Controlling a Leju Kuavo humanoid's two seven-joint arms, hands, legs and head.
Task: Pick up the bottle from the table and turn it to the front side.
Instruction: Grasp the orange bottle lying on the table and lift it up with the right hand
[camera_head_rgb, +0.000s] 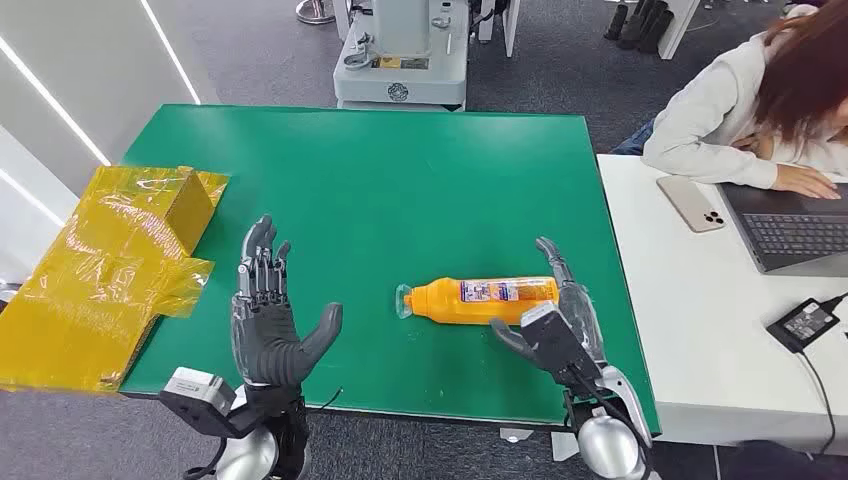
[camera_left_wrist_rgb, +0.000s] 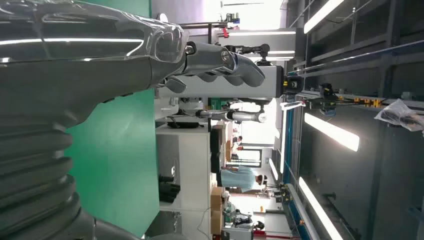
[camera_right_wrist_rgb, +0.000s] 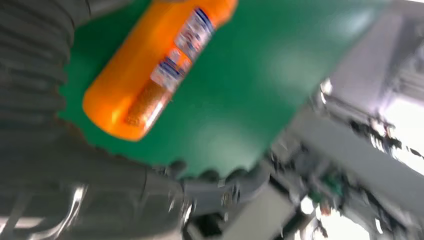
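Bottle (camera_head_rgb: 480, 298) is the landmark: an orange plastic bottle with a printed label, lying on its side on the green table (camera_head_rgb: 400, 180), near the front edge, its clear cap end pointing toward the robot's left and its base toward the right.

Far to the bottle's left, crumpled yellow packaging (camera_head_rgb: 100, 270) drapes over the table's left edge; it looks too far off to interfere.

Nearer on the bottle's left, the left hand (camera_head_rgb: 268, 320) stands upright and well apart from the cap end, fingers spread and thumb out, holding nothing.

At the bottle's right end, the right hand (camera_head_rgb: 555, 325) has its fingers spread above the base, thumb on the near side and fingers reaching over the far side. It holds nothing yet, and whether it touches the bottle cannot be told. The right wrist view is blurred and shows the bottle (camera_right_wrist_rgb: 155, 65) lying below the hand.

The risks are judgements. The smooth round body could roll away or pivot if the fingers push on it before the thumb closes. A grip this close to the base could let the cap end sag during the lift, and a loose hold could slip while turning the label forward.

To the bottle's far right, a person (camera_head_rgb: 760, 100) leans on a white table beside a phone (camera_head_rgb: 690, 203) and laptop (camera_head_rgb: 790, 230).
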